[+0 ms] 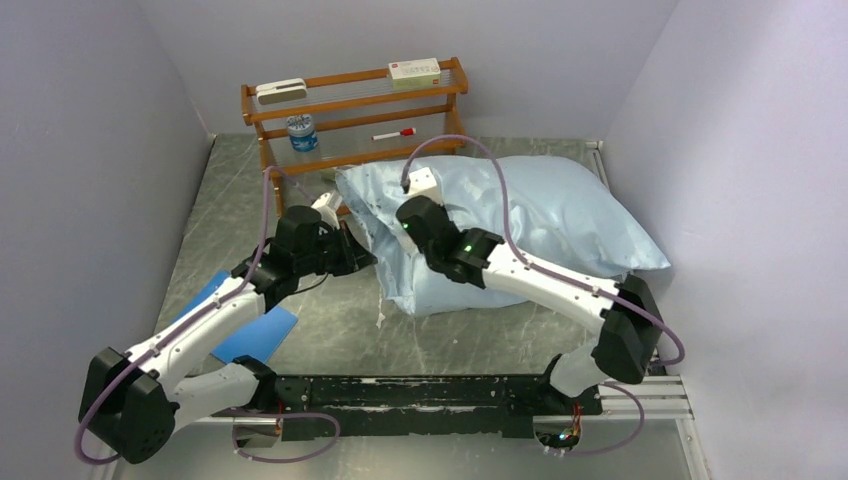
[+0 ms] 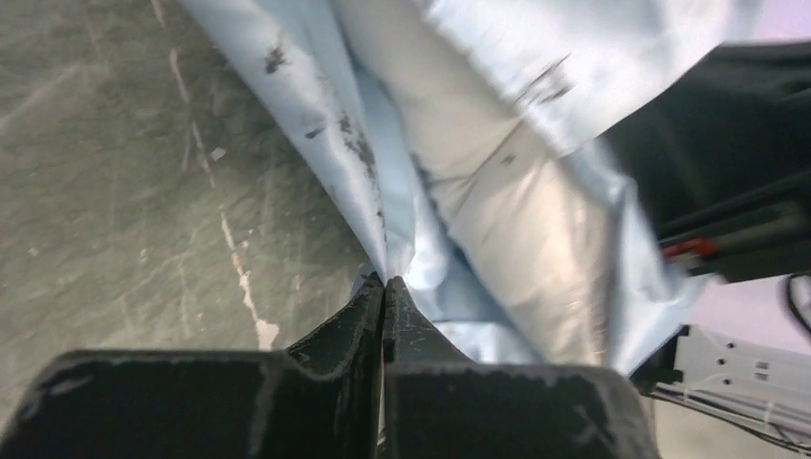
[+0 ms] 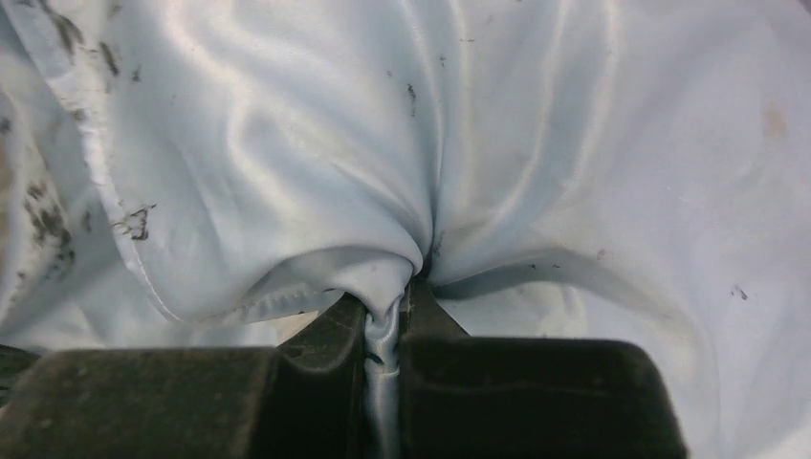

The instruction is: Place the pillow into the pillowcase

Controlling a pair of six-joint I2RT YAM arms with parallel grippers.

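Note:
The light sky-blue pillowcase (image 1: pixel 560 215) lies plump across the middle and right of the table, its open end facing left. The white pillow (image 2: pixel 507 191) shows inside that opening in the left wrist view; the case covers most of it. My left gripper (image 1: pixel 362 258) is shut on the hem of the pillowcase (image 2: pixel 316 105) at the opening. My right gripper (image 1: pixel 408 222) is shut on a bunched fold of the pillowcase (image 3: pixel 287 172) on top near the opening.
A wooden rack (image 1: pixel 355 105) stands at the back with a white box (image 1: pixel 414 71), a grey-white block (image 1: pixel 281 91), a blue jar (image 1: pixel 301 132) and a marker (image 1: pixel 394 134). A flat bright-blue rectangle (image 1: pixel 255 335) lies under my left arm. Walls close both sides.

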